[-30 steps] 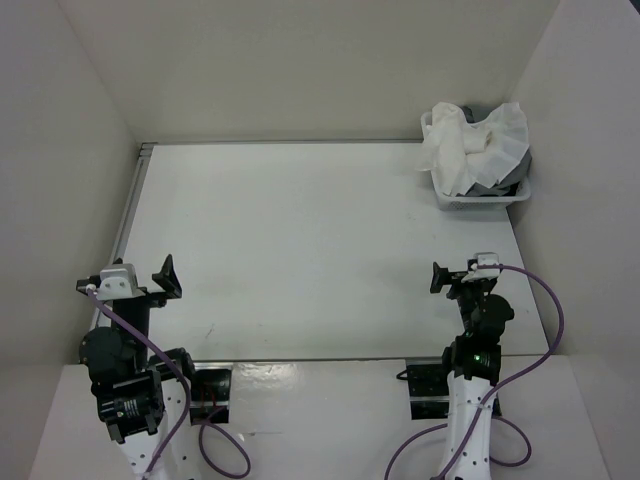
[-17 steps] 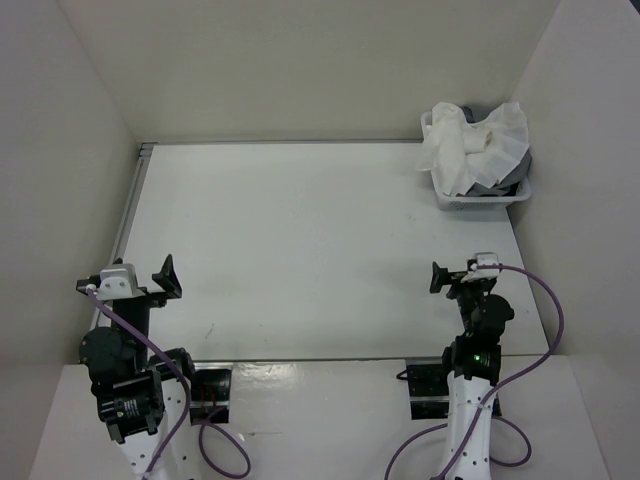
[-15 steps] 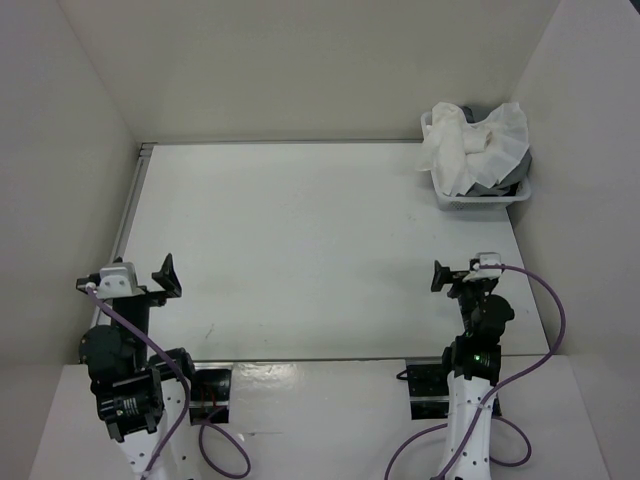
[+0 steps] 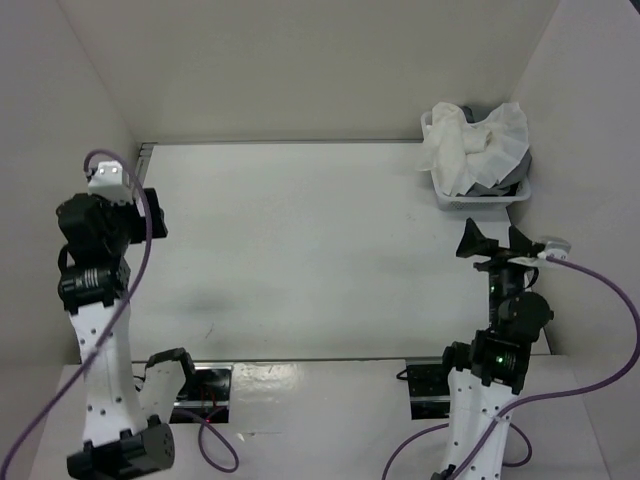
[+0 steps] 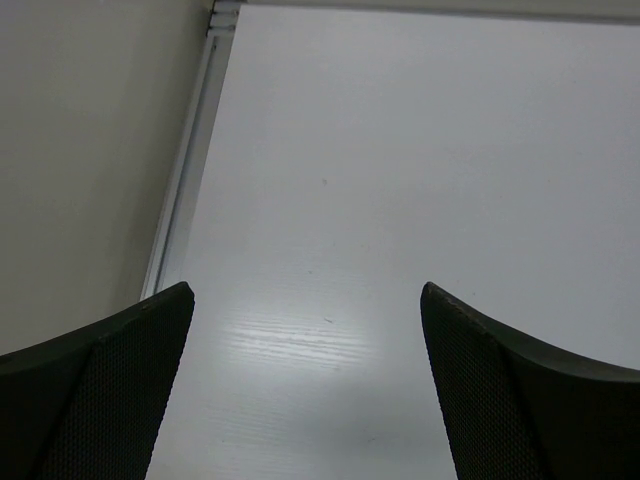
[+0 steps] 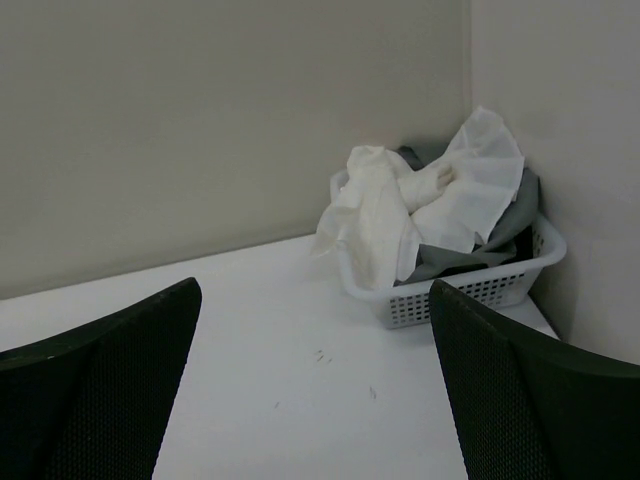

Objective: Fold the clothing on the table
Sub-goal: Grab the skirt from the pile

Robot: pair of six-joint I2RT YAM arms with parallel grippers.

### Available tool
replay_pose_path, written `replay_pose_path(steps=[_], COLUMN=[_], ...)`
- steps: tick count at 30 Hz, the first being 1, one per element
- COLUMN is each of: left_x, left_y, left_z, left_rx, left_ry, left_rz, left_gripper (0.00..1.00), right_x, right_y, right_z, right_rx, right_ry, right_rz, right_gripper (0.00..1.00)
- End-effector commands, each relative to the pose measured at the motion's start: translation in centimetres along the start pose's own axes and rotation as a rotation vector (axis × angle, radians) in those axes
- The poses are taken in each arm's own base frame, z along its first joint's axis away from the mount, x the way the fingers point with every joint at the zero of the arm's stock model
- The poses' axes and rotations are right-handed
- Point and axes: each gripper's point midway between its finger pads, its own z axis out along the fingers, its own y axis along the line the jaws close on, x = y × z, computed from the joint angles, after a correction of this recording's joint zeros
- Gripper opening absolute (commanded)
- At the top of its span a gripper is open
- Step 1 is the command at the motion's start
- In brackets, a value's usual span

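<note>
Both arms just moved out of their rest pose. The left gripper (image 4: pixel 150 214) now hangs high over the tabletop (image 4: pixel 300 240) edge, far across from the basket (image 4: pixel 452 203), jaws spread wide with nothing in them; the right gripper (image 4: pixel 495 242) has swung up on the near side of the basket and faces it, also wide and empty; the clothing (image 4: pixel 470 148), white over grey, is heaped inside the basket, not laid on the tabletop. I read this as the very start; the right arm looks set to pull a garment out before any folding.
</note>
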Motion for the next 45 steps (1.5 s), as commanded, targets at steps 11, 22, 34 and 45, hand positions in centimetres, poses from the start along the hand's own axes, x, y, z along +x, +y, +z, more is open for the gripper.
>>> replay_pose_path(steps=[11,22,34,45], left_x=[6.7,10.9,10.6,10.9], left_y=[-0.6,-0.9,-0.3,-0.5], left_z=[6.5,8.0,8.3,8.2], left_rx=[0.069,0.06,0.018,0.03], left_ry=[0.396,0.493,0.469,0.465], left_rz=[-0.053,-0.039,-0.047,-0.039], left_gripper=[1.0,1.0,1.0,1.0], right_x=[6.6,13.3,23.9,29.3], right_y=[-1.0,-1.3,-7.0,-11.8], right_z=[8.8,23.1,28.6,30.1], right_rx=[-0.187,-0.058,0.059,0.126], right_ry=[0.696,0.869,1.029,1.081], right_rz=[-0.046,-0.228,-0.238,-0.237], right_gripper=[0.98,0.98,0.98,0.96])
